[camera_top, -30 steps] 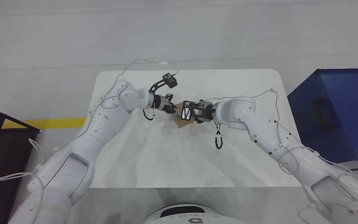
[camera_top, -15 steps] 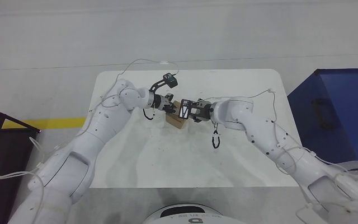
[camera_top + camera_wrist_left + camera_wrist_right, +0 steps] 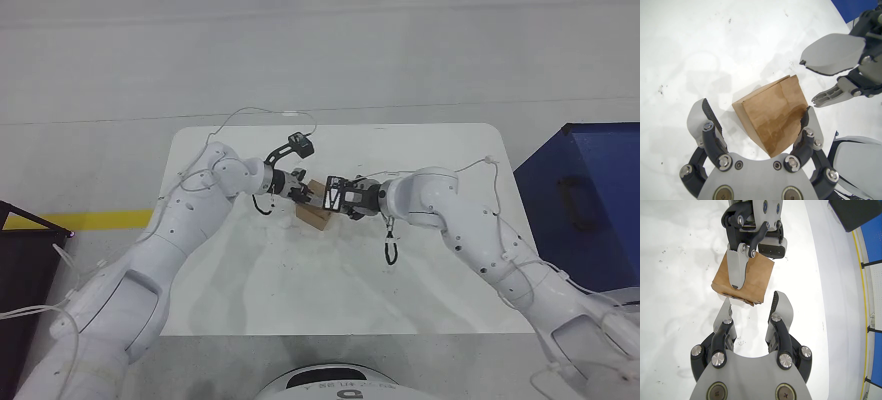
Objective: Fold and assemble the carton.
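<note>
Cardboard carton (image 3: 772,117) sits on table (image 3: 420,280), mostly closed; left gripper (image 3: 757,106) wide open astride it, one finger touching. Right gripper (image 3: 752,297) open, empty, just beside ragged end (flaps loose?). Brace left, press flaps square.

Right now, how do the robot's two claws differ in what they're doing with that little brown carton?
The left claw straddles the carton, with one finger touching its edge; the right claw sits just off the carton's end and seems to touch nothing. The left claw comes at the carton from one side, the right claw from the opposite side, so they face each other. Shared: both are open, with the same grey fingers and black ribbed pads.
</note>
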Available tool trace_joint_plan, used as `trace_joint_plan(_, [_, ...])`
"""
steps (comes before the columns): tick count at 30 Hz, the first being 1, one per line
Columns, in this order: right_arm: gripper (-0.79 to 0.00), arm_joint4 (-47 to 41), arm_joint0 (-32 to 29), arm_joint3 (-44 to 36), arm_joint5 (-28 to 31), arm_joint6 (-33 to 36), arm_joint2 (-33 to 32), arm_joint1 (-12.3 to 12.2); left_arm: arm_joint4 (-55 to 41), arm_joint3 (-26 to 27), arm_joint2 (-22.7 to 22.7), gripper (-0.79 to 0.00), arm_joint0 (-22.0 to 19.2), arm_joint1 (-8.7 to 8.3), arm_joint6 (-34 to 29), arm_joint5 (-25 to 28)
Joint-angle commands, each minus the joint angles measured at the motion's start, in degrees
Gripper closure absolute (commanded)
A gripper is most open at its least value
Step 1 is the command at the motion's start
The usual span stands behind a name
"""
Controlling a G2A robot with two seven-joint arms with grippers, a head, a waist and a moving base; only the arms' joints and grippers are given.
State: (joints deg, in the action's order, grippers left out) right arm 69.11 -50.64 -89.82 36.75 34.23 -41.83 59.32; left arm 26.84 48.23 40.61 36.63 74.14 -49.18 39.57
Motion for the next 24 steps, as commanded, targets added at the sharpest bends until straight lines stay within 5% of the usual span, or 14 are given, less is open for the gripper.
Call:
trace_joint_plan(1, [-0.468,-0.18,-0.20,-0.05,0.08,0.17,-0.23,0.03,0.20,-0.14,-0.13,-0.785,0.06,0.04,0.01,-0.19])
trace_joint_plan(24, [-0.517,1.82,-0.23,0.92,-2.60,0.05,1.88,2.28,-4.66,-2.72,1.70,-0.785,1.60,-0.47,1.80,4.73])
